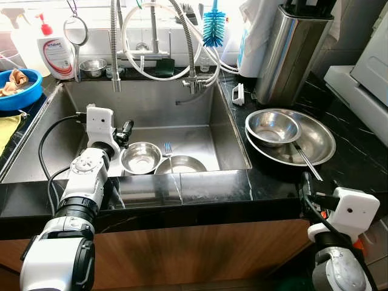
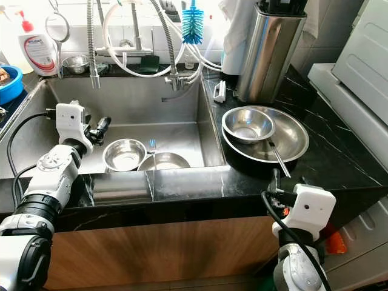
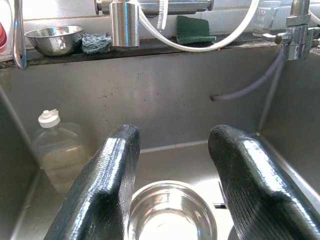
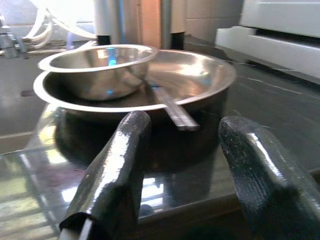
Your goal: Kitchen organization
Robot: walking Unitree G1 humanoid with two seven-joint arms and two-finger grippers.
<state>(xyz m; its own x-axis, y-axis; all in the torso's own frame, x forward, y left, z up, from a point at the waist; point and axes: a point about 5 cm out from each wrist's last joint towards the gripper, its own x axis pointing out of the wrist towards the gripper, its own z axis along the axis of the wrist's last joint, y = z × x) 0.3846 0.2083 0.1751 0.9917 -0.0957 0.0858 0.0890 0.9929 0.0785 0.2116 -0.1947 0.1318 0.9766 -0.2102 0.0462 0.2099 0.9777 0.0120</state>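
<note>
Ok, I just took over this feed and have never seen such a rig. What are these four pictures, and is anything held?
It is a humanoid robot at a kitchen sink. The two wide pictures come from its head, looking down; the two close ones look along each wrist's black fingers. The left gripper is inside the sink, open, hovering above a small steel bowl; a second bowl lies beside it, and a clear bottle stands in the corner. The right gripper is low at the black counter's edge, open, facing a wide steel basin that holds a smaller bowl and a utensil. Nothing is held.
</note>
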